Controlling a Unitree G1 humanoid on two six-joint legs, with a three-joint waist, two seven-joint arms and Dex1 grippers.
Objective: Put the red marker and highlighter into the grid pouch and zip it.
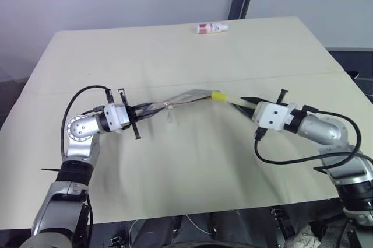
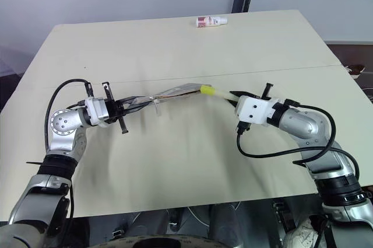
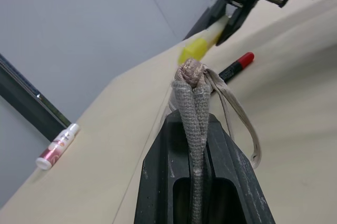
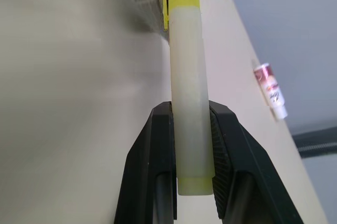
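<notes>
The left gripper (image 1: pixel 141 115) is at about 9 o'clock in the head view, its arm bent up from the lower left corner and its wrist turned so the fingers point toward 3 o'clock; the fingers (image 3: pixel 158 182) are closed on the grid pouch (image 3: pixel 190 108). The right gripper (image 1: pixel 247 102) is at about 3 o'clock, its forearm coming in from the lower right, fingers pointing toward 10 o'clock. Its fingers (image 4: pixel 152 150) are clamped on the highlighter (image 4: pixel 188 103).

The small bottle's (image 4: pixel 271 91) label cannot be read.
</notes>
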